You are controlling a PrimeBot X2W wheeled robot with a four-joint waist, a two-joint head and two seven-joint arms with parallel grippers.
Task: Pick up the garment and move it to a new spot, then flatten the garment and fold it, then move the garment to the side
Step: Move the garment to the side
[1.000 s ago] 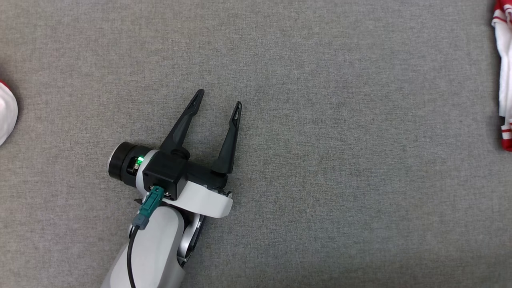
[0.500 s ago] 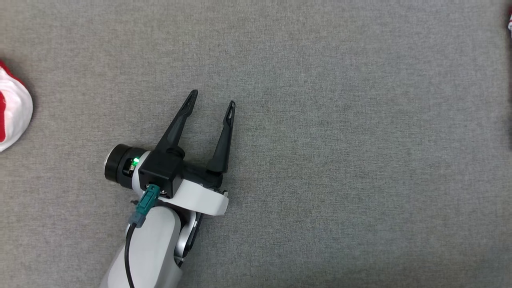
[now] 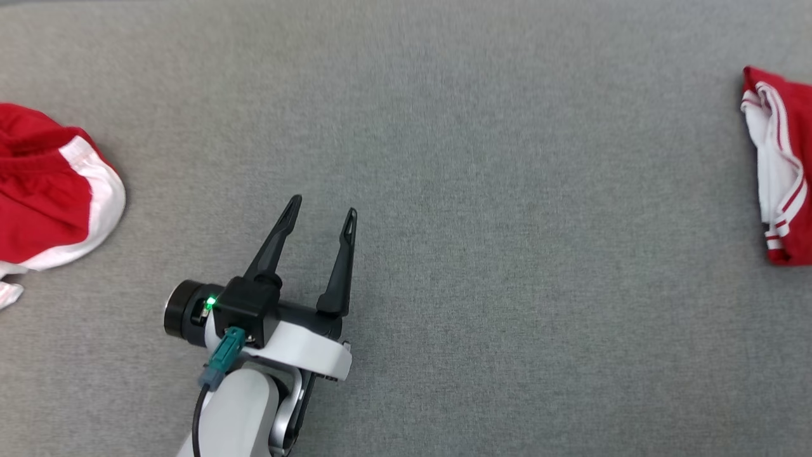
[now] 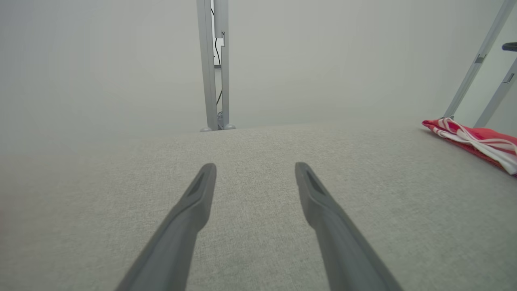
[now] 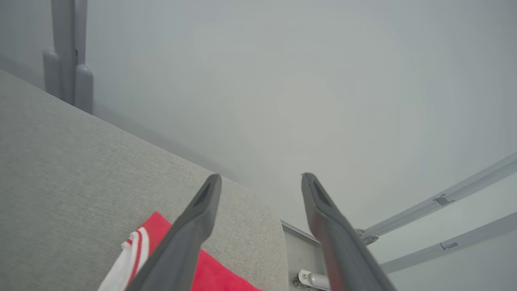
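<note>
From the head view, the left gripper hovers over the grey cloth-covered table at lower left. Its two dark fingers are spread apart with nothing between them, and a green light glows on its wrist. The folded garment, red with white stripes, lies at the table's far right edge, well apart from that gripper. A second garment, red with a white band and lying loose, sits at the far left edge. The left wrist view looks low across the table along those same parted fingers. It adds an upright metal post beyond the table's far edge and two slanted struts at the right. Here the folded garment shows as a flat red and white stack on the table below those struts. The right wrist view brings in the right gripper, whose fingers also stand wide apart and empty. It hangs above the table's corner, with the folded garment just beneath it. One finger crosses the red cloth in the picture, and whether it touches the cloth cannot be told. This view also gives the table's metal frame below the corner and a pale wall behind.
</note>
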